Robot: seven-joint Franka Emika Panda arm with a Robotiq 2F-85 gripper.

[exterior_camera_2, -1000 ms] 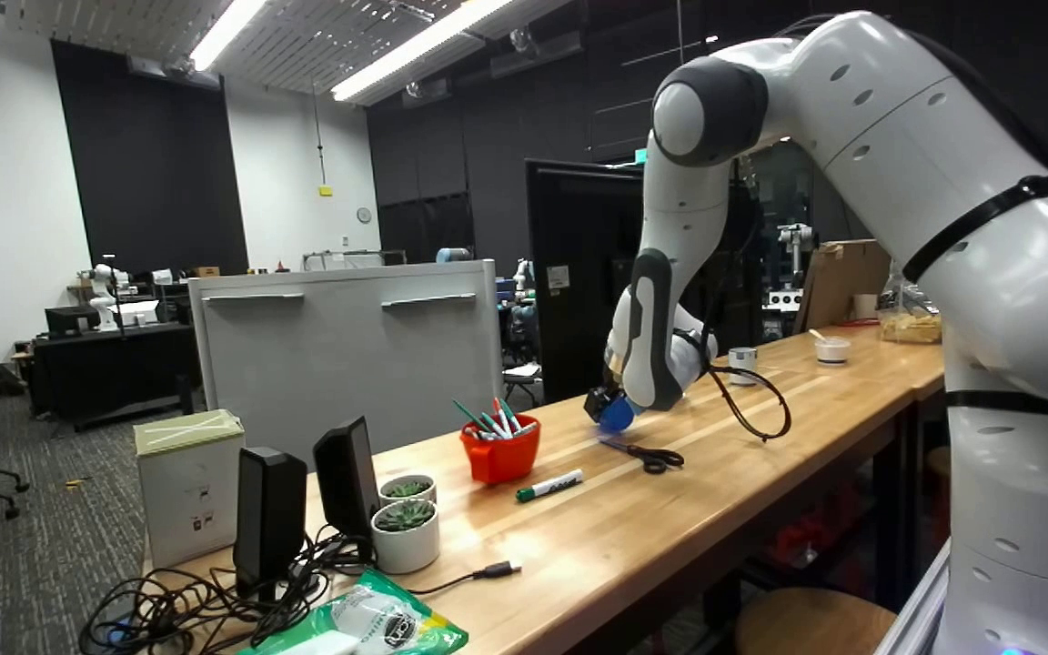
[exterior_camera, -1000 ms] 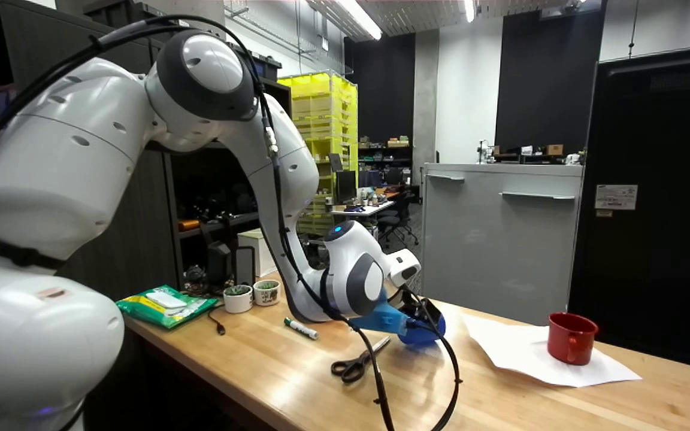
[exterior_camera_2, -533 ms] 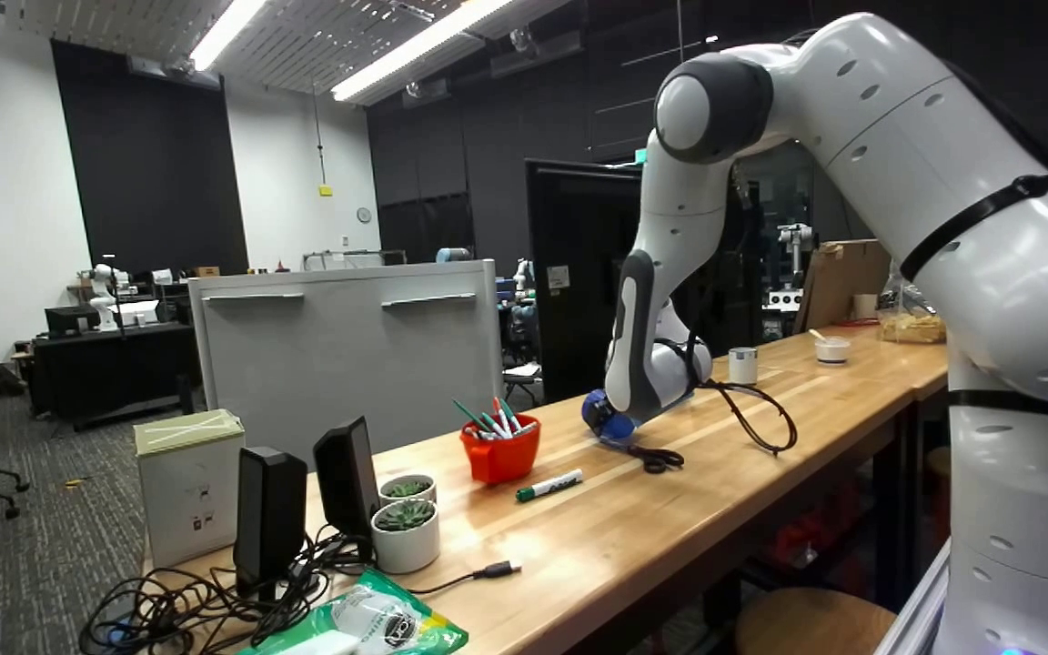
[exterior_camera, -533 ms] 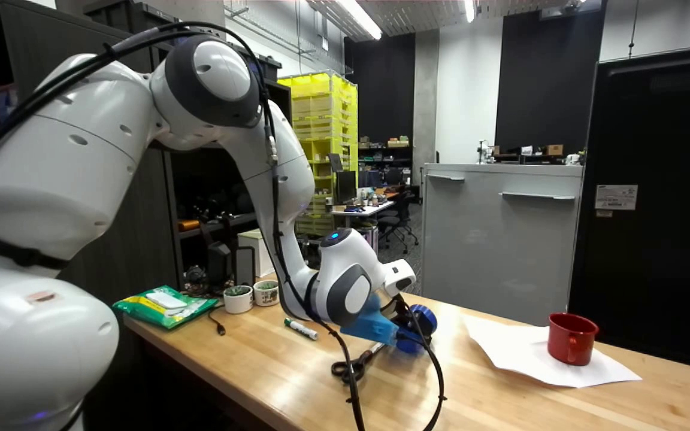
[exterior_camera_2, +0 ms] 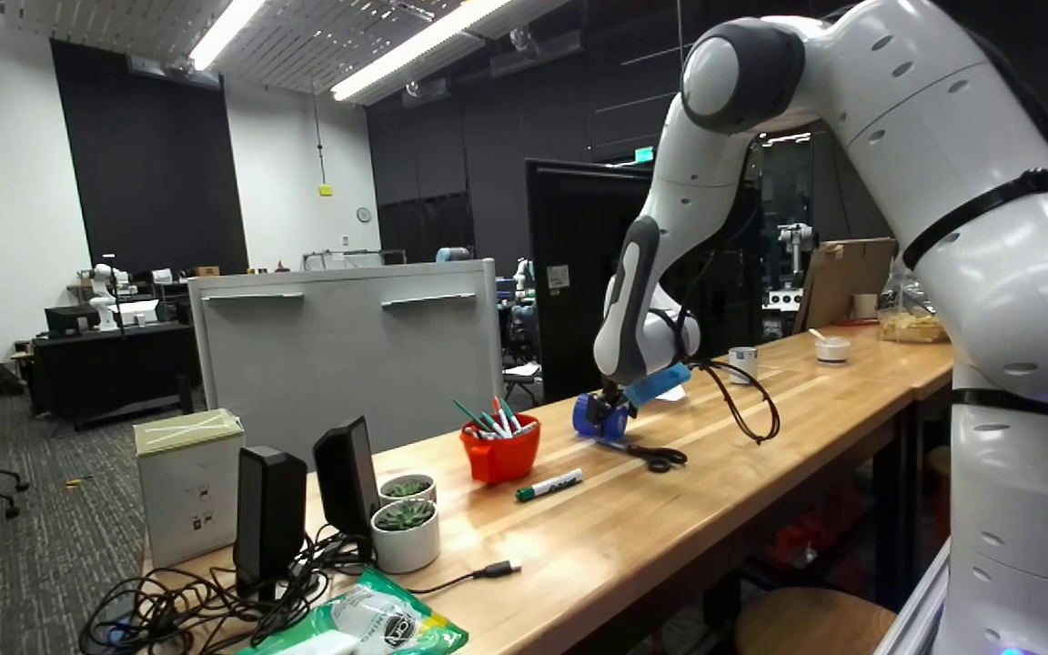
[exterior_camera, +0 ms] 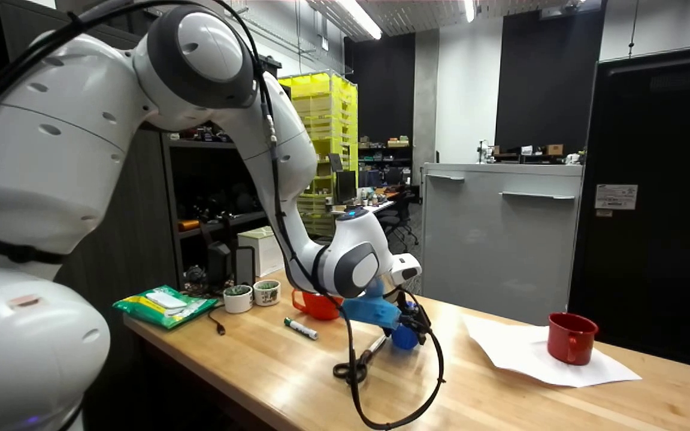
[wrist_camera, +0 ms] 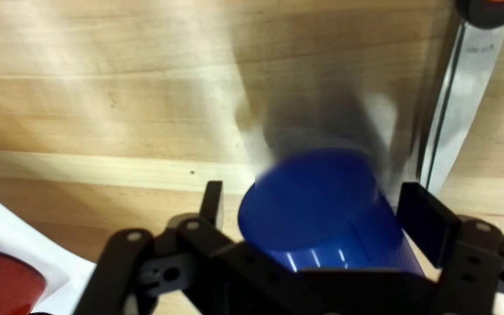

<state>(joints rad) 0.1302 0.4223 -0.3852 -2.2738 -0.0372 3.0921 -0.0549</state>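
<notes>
Pale wooden bench (exterior_camera_2: 524, 555) carries a glossy blue cylinder (wrist_camera: 322, 214), apparently plastic, between the parted jaws of the black end effector (wrist_camera: 313, 197), ungrasped; right-side contact is unclear. Off-centre closing could tip it, or snag the steel-bladed, black-handled scissors (wrist_camera: 466, 100) just beside, right in the wrist view.

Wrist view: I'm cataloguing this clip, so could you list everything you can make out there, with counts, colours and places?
Blue cylinder: 1, blue, lower centre, partly hidden
Scissors: 1 pair, silver blade with black and orange end, right side, cut off at top
Paper: 1 sheet, white, lower left
Mug: 1, red, lower left corner, on the paper
Tabletop: 1, light wood, beneath everything
Fingers: 2, black, either side of the cylinder
End effector: 1, black, bottom, open
</notes>
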